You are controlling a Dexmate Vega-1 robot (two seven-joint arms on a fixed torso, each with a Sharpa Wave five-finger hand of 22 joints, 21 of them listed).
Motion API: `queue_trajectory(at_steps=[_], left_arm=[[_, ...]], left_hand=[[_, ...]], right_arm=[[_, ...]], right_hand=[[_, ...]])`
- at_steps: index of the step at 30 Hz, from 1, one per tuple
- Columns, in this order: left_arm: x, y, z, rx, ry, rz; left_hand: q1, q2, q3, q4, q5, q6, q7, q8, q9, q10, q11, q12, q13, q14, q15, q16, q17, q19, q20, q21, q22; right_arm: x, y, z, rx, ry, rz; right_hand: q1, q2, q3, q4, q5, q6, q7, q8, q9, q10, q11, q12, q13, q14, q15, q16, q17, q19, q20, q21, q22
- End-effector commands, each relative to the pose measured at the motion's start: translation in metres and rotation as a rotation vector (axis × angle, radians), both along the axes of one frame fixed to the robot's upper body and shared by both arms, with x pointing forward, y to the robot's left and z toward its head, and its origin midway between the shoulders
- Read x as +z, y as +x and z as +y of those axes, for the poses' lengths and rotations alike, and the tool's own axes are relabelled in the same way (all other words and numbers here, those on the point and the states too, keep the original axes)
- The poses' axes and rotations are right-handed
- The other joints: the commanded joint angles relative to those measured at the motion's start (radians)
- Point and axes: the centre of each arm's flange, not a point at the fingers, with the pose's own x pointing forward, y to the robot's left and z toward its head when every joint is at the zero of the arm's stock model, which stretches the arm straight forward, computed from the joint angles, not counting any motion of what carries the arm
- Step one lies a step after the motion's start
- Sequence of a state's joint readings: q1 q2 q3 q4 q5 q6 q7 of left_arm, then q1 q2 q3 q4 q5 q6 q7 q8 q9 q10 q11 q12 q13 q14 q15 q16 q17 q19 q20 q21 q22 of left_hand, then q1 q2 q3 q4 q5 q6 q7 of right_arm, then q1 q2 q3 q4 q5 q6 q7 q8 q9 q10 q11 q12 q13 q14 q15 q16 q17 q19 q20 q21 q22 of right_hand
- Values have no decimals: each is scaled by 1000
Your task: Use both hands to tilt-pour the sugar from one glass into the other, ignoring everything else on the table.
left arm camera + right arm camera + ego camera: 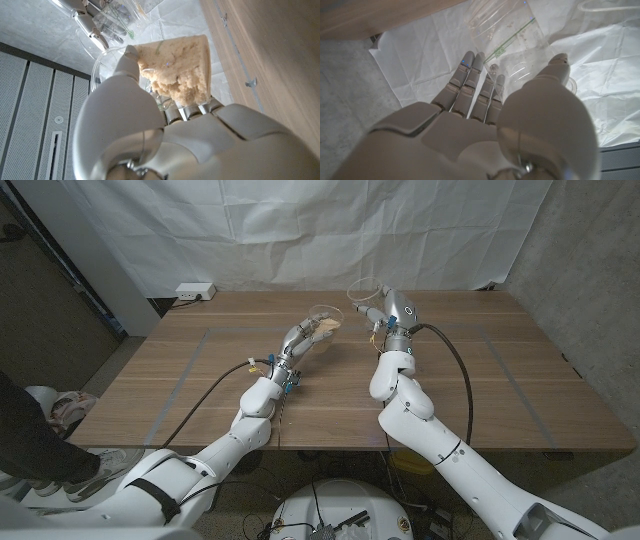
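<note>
The left hand (303, 340) holds a clear glass of sugar (326, 321) above the tabletop (200, 390), a little toward the far edge and near the middle of its width. In the left wrist view its thumb and fingers (192, 107) are wrapped round the glass's wall, and the glass is roughly upright. The sugar (180, 67) inside is pale brown and clumped; it lies packed in the bottom, with a sloping top, still within the glass.

The right hand (390, 315) holds a second glass (366, 293) close to the far edge, just beside the first, the two rims near each other but apart. In the right wrist view its fingers (470, 82) and thumb close on this clear, empty glass (507, 37), which carries thin green markings. No sugar is visible inside it.
</note>
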State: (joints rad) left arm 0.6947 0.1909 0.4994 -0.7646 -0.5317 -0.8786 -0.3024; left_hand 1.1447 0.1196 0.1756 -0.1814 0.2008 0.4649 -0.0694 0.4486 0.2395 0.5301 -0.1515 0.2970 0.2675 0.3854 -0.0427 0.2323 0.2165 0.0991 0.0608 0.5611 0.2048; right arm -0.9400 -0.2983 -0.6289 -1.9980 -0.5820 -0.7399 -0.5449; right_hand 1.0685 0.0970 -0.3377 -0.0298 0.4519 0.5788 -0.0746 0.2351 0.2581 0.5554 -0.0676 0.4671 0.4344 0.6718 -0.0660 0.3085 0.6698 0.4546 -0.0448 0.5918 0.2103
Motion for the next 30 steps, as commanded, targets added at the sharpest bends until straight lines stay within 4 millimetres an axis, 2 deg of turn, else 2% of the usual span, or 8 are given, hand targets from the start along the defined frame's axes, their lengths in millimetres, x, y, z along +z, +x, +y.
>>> queue_trajectory(at_steps=[1, 2, 6, 9, 12, 19, 26, 30], left_arm=[[-36, -7, 10, 18, -126, 51], [-39, -7, 11, 16, -131, 58], [-50, -6, 15, 26, -148, 82], [-56, -7, 19, 43, -153, 98], [-60, -9, 21, 63, -174, 114], [-59, -16, 19, 112, -266, 141], [-68, -15, 23, 153, -308, 180], [-71, -15, 23, 169, -331, 194]], left_hand=[[-6, 31, 48, 57, 11, 81, -82, 5, 4, 0, -5, -5, 1, -10, -125, 1, 7, -21, 10, -7, 2], [-8, 29, 47, 58, 11, 81, -81, 5, 5, 1, -4, -6, 2, -15, -123, -1, 8, -28, 15, -9, 2], [-21, 26, 44, 63, 19, 91, -89, 12, 6, 2, -19, -10, 3, -55, -112, -14, 10, -56, 23, -18, 2], [-30, 27, 42, 69, 24, 90, -94, 12, 6, -7, -19, -17, 3, -68, -104, -17, 12, -75, 24, -24, 1], [-34, 27, 41, 71, 27, 78, -91, 8, 6, -8, -20, -19, 4, -74, -103, -18, 13, -82, 23, -27, 1], [-39, 25, 42, 71, 31, 110, -85, 22, 5, 17, -12, -13, 5, -61, -109, -9, 13, -78, 19, -24, 1], [-34, 23, 45, 66, 33, 101, -77, 18, 3, 16, -4, -16, 5, -54, -111, -7, 13, -65, 16, -18, 1], [-34, 25, 48, 65, 34, 112, -74, 22, 2, 23, -4, -14, 5, -45, -112, -3, 13, -63, 17, -17, 1]], right_arm=[[-1, -12, -10, 287, 218, 70], [-2, -11, -13, 351, 251, 84], [-3, -10, -18, 424, 293, 132], [-3, -9, -22, 479, 332, 167], [-2, -11, -20, 416, 293, 139], [-4, -7, -20, 447, 293, 134], [-3, -8, -21, 427, 277, 121], [-4, -2, -24, 444, 283, 115]], right_hand=[[-10, -2, 1, 6, 0, -1, 11, -5, 5, -2, 9, -3, 4, -4, -144, -1, 7, -7, -57, 6, 3], [-10, -3, 2, 6, 0, -2, 12, -5, 5, -2, 12, -4, 5, -5, -144, -1, 8, -7, -57, 6, 3], [-14, -3, 2, 8, 1, -5, 18, -6, 6, -4, 12, -5, 6, -8, -142, 1, 13, -9, -55, 7, 3], [-17, -4, 2, 9, 2, -9, 21, -8, 6, -6, 16, -6, 7, -11, -139, 4, 19, -11, -51, 7, 3], [-19, -4, 3, 11, 2, -11, 27, -9, 7, -9, 24, -7, 7, -13, -139, 5, 22, -12, -50, 8, 3], [-20, -4, 4, 11, 4, -13, 29, -10, 8, -10, 24, -7, 8, -17, -136, 6, 27, -14, -48, 9, 3], [-22, -4, 5, 13, 5, -14, 29, -10, 9, -12, 22, -8, 10, -17, -137, 7, 31, -14, -48, 11, 3], [-22, -5, 4, 14, 6, -14, 28, -10, 10, -13, 24, -8, 11, -18, -139, 5, 32, -16, -49, 12, 3]])
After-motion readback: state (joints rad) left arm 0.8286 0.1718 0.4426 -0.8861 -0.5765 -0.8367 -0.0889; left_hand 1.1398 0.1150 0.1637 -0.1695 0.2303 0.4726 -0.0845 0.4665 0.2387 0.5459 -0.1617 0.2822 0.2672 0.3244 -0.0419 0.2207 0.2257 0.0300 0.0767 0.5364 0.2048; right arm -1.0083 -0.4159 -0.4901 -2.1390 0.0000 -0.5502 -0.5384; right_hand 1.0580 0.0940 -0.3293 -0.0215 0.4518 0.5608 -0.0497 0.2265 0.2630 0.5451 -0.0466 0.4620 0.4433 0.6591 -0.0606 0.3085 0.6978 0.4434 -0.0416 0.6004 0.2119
